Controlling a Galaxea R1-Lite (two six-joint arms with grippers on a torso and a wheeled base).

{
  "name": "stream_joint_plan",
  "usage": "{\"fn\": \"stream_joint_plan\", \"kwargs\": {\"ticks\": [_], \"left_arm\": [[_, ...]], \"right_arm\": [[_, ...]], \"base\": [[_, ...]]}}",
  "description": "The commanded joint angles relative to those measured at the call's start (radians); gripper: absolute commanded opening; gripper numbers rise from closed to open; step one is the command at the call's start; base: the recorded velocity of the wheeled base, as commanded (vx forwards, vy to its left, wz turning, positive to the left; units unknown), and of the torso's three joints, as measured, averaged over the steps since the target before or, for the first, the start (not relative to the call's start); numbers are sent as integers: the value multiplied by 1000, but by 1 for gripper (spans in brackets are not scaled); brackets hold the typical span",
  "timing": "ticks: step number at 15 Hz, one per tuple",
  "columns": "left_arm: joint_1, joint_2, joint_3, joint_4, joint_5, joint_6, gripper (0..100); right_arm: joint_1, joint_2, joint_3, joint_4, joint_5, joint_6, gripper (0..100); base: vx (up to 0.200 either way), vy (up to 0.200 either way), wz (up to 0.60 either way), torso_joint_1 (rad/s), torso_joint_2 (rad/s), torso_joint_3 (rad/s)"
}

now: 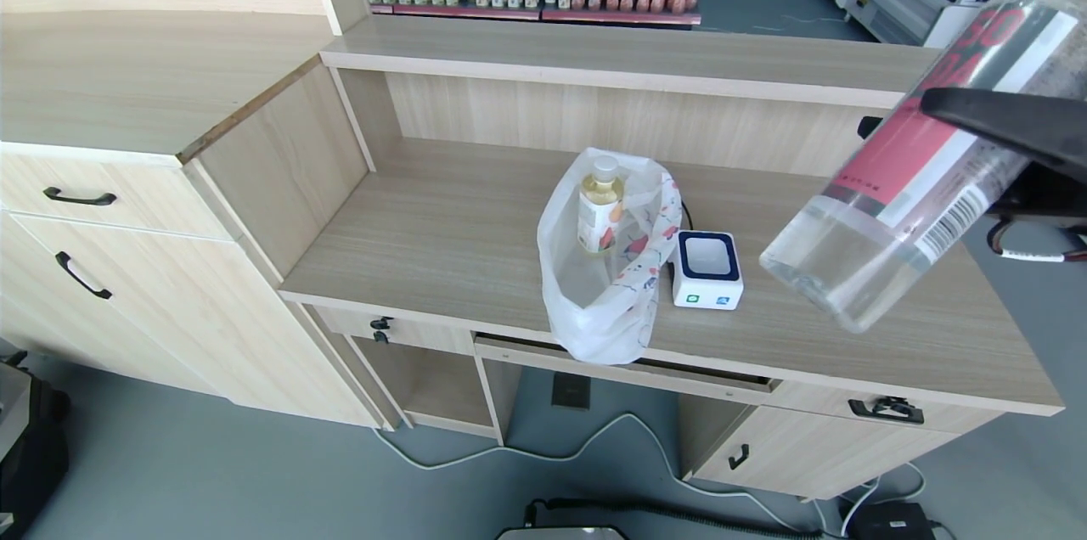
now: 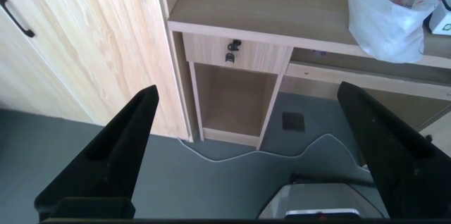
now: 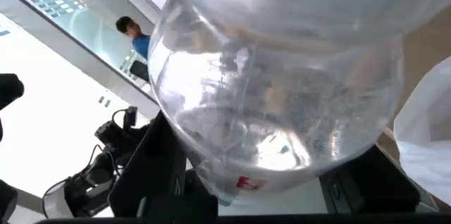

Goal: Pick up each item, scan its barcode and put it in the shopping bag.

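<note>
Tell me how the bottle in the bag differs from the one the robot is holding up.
The bagged bottle holds yellow liquid; the held bottle is clear. The bagged bottle stands upright inside the shopping bag; the held bottle hangs tilted in the air, clamped by the right gripper. Both are labelled bottles.

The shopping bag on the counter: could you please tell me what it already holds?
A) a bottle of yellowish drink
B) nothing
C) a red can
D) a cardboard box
A: a bottle of yellowish drink stands upright inside the open white shopping bag.
</note>
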Motion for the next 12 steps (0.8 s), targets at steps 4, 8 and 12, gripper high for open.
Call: {"fn": "stream_joint_plan", "kwargs": {"ticks": [4,8,12], "left_arm": [[1,0,-1,0,0,-1,100],[1,0,-1,0,0,-1,100],[1,0,1,0,2,1,100]], "right_arm": [[113,-66,35,0,2,3,0],[196,-58,46,-2,-5,0,0],[217,-50,50,-3,-8,-3,0]], "base": [[0,0,0,0,0,0],[0,0,0,0,0,0],[0,0,0,0,0,0]]}}
